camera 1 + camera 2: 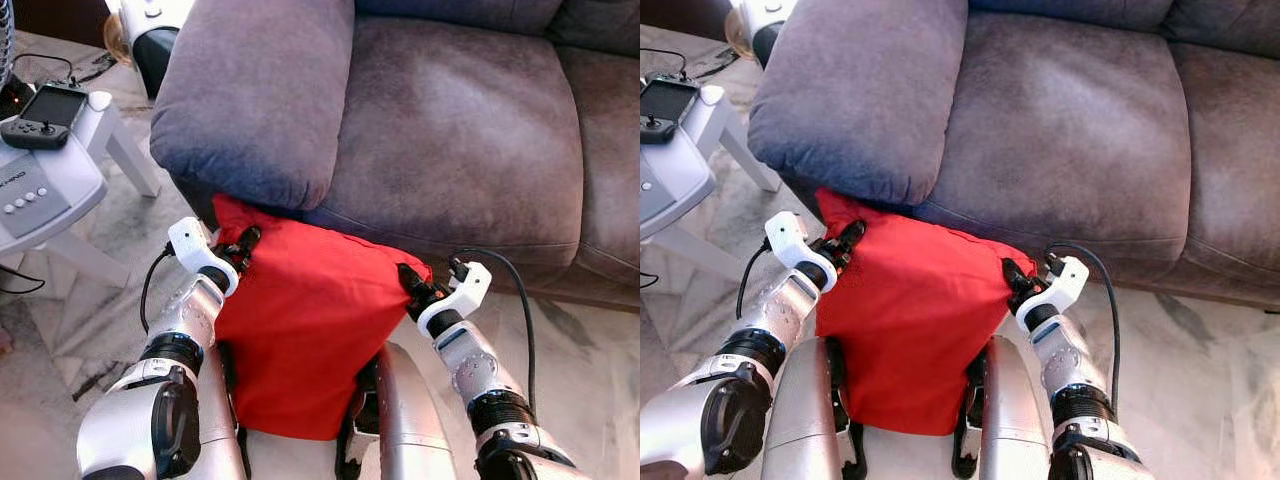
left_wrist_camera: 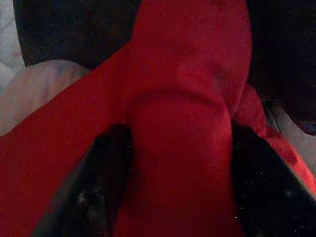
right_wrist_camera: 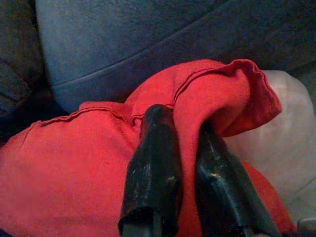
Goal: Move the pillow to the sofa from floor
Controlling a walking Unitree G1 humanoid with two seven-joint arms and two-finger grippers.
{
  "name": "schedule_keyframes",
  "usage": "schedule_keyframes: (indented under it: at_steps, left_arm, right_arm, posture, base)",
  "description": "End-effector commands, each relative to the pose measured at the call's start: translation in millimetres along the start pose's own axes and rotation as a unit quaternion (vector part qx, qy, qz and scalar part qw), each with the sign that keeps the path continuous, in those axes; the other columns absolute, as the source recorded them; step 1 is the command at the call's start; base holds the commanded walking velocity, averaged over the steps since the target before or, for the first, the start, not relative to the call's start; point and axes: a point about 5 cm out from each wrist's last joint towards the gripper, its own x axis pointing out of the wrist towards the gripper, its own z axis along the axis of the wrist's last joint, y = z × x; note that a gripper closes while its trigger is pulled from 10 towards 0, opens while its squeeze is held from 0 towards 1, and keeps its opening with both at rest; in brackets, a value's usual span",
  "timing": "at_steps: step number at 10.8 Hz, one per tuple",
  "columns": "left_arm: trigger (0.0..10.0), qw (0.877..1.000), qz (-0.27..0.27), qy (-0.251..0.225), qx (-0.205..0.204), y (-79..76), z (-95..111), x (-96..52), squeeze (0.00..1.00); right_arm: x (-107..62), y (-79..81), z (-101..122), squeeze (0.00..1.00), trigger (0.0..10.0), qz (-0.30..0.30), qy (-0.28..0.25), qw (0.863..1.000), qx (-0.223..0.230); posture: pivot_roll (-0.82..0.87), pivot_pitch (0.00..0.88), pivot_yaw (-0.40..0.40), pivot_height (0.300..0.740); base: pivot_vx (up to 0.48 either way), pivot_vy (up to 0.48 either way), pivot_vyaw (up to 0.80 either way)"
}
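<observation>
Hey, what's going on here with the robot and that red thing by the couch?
The robot is holding a red pillow with both hands in front of the grey sofa. Its left hand pinches the pillow's upper left corner, under the sofa's armrest, and its right hand is clamped on a fold of fabric at the upper right corner. The pillow hangs between the two arms, its top edge level with the front of the seat cushion. It is not on the sofa yet.

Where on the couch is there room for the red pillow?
The wide seat cushion, between the armrest and the next cushion, is bare. It's crowded below: the red pillow, gripped by both grippers, left and right, presses the sofa front.
</observation>
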Motion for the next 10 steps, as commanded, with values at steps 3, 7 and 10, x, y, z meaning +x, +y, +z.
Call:
schedule_keyframes:
  at_steps: [3, 7, 10]
  left_arm:
    - [0.0, 0.999, 0.018, 0.038, 0.013, 7.3, -17.3, -4.7, 0.00]
    - [0.0, 0.999, 0.013, 0.032, 0.031, 4.3, -18.4, -4.3, 0.00]
    - [0.0, 0.999, 0.022, 0.007, 0.036, 6.8, -14.7, -6.7, 0.00]
  right_arm:
    - [-8.5, -10.5, -5.1, 0.00, 10.0, -0.018, 0.005, 1.000, 0.005]
    - [-7.3, -7.7, -8.4, 0.00, 10.0, -0.013, 0.011, 1.000, -0.005]
    - [-4.8, -7.1, -7.0, 0.00, 10.0, -0.016, 0.008, 1.000, -0.010]
  posture:
    - [0.02, 0.367, -0.170, 0.575]
    - [0.03, 0.357, -0.161, 0.575]
    - [0.05, 0.331, -0.151, 0.575]
  base:
    - [0.000, 0.000, 0.00]
    - [0.000, 0.000, 0.00]
    - [0.000, 0.000, 0.00]
